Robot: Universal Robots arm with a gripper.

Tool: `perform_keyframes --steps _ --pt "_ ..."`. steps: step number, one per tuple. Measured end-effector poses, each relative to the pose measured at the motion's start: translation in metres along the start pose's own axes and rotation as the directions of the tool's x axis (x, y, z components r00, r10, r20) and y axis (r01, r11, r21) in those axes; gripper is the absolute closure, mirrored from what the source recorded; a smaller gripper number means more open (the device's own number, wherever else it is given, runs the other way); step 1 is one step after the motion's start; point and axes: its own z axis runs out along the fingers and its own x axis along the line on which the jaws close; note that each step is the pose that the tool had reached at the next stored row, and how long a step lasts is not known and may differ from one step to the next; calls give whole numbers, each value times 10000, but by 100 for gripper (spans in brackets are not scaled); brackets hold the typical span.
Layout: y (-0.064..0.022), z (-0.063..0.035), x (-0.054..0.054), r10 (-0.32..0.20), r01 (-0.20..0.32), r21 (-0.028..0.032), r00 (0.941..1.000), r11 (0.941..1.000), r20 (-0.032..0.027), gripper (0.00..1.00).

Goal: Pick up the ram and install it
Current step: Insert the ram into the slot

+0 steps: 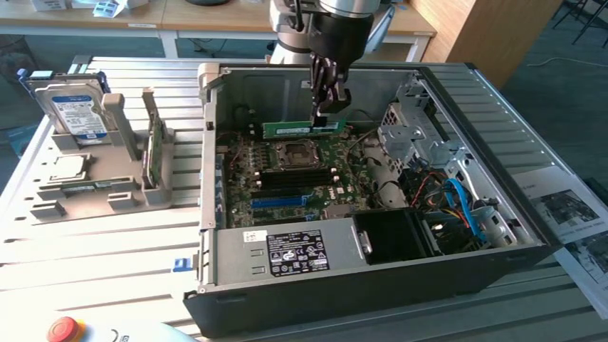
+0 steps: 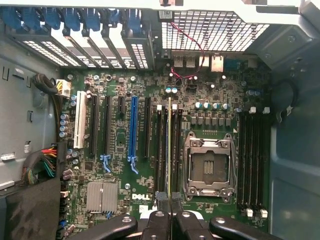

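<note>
My gripper (image 1: 326, 112) reaches down into the open computer case (image 1: 285, 285) and is shut on the ram (image 1: 300, 129), a long narrow green stick held level by its upper edge. The stick hangs above the green motherboard (image 1: 285, 178), just behind the CPU socket (image 1: 296, 152). In the wrist view the ram (image 2: 170, 150) appears edge-on as a thin line between the two fingers (image 2: 159, 222). There it lines up with the black memory slots (image 2: 162, 145) beside the CPU socket (image 2: 210, 165). Whether it touches a slot I cannot tell.
A grey fixture (image 1: 95, 192) on the exterior view's left holds a hard drive (image 1: 76, 107), a second upright green stick (image 1: 152, 149) and a CPU chip (image 1: 67, 167). Drive cage and cables (image 1: 456, 206) fill the case's right side. A red stop button (image 1: 65, 329) sits at the front.
</note>
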Motion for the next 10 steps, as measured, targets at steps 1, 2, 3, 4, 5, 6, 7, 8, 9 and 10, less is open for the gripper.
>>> perform_keyframes --steps 1,2,3,4,5,6,7,8,9,10 --pt "0 7 0 0 0 1 10000 10000 1 88" --pt "-1 14 0 0 0 3 10000 10000 -1 88" --pt "-1 24 0 0 0 3 10000 10000 -2 88" --pt "-2 33 -1 0 0 4 10000 10000 -2 88" --pt "-2 41 -1 1 -1 4 10000 10000 -2 88" --pt "-2 49 -1 1 -1 4 10000 10000 -2 88" --pt "-3 55 -2 1 -1 4 10000 10000 -2 88" --pt "-3 59 -2 0 0 4 10000 10000 -2 88" --pt "-3 64 -2 1 -1 4 10000 10000 -3 88" --pt "-3 68 -2 0 0 4 10000 10000 -3 88"
